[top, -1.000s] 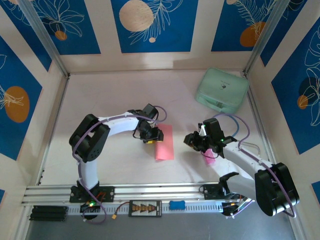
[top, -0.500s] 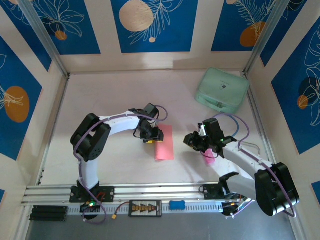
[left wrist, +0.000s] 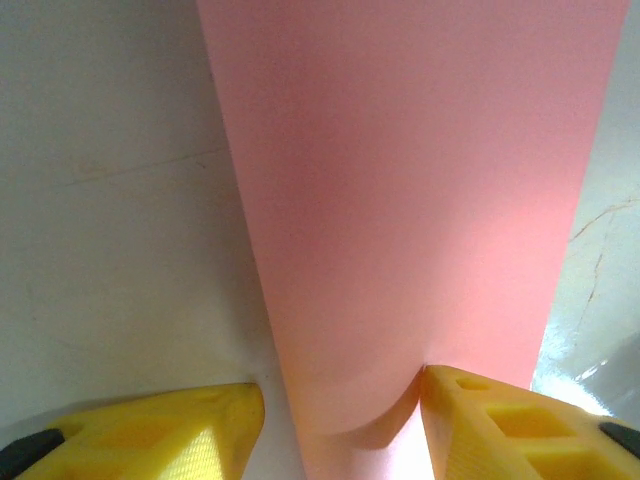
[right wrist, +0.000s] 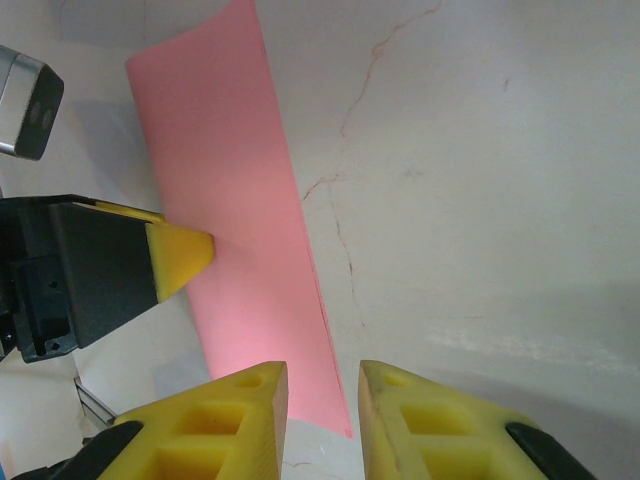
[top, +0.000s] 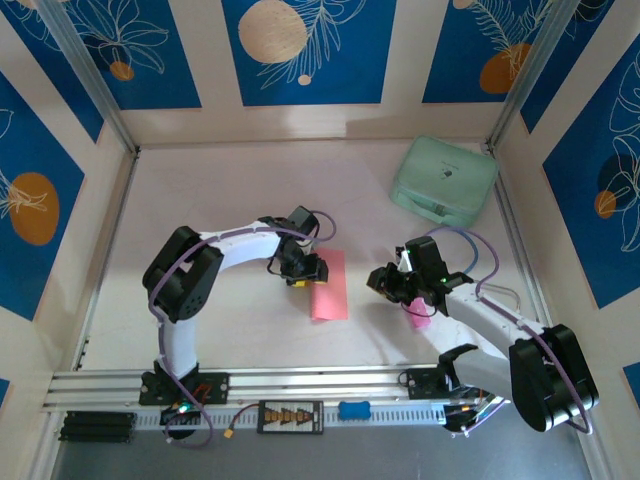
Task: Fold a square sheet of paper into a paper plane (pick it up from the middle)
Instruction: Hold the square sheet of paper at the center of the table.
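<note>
- Top external view: a salmon-pink sheet of paper (top: 332, 290) lies on the surface (top: 230, 190) as a narrow rectangle running near to far, between the two arms.
- Left end effector (top: 306, 271) sits at the sheet's far left edge. In the left wrist view its yellow fingers (left wrist: 500, 425) stand about half apart astride the sheet's slightly curled edge, one touching it and the other just clear.
- Right end effector (top: 382, 282) hovers apart from the sheet's right side. The right wrist view shows its jaws only narrowly parted, gripping nothing.
- A mint-green case (top: 445, 180) rests near the far right corner.
</note>
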{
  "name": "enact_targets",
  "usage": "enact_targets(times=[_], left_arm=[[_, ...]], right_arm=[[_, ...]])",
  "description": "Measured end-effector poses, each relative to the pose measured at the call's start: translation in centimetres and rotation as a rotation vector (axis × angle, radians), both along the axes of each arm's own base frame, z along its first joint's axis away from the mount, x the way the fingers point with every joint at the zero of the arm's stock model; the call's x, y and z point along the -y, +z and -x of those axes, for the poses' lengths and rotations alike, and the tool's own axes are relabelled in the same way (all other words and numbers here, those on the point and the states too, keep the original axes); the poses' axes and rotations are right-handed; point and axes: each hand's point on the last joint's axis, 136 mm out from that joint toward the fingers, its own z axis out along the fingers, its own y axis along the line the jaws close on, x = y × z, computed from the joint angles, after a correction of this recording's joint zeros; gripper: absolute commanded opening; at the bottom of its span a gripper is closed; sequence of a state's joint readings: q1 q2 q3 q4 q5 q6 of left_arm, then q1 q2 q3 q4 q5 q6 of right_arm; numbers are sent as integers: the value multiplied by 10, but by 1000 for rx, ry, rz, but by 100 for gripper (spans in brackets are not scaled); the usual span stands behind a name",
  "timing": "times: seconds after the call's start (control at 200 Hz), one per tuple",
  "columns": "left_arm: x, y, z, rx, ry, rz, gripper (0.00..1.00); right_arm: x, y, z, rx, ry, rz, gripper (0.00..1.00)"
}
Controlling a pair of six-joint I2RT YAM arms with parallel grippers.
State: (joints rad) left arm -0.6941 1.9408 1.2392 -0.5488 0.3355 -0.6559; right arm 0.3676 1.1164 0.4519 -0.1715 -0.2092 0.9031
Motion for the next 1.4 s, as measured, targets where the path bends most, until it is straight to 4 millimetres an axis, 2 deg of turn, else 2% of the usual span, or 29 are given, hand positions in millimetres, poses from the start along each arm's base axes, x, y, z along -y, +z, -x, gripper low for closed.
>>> enact_targets(times=[0.865, 1.07, 1.155, 1.4], left_arm=[[2, -2, 2, -18, -12, -23, 53], [2, -2, 2, -18, -16, -24, 53], [2, -2, 2, -18, -16, -24, 53], [2, -2, 2, -17, -18, -24, 53]], right_arm=[[-4, 0, 0, 7, 13, -3, 27], [-11, -9, 1, -15, 39, 2, 22], [-17, -12, 1, -29, 60, 10, 16], [-39, -16, -10, -25, 113, 20, 9]])
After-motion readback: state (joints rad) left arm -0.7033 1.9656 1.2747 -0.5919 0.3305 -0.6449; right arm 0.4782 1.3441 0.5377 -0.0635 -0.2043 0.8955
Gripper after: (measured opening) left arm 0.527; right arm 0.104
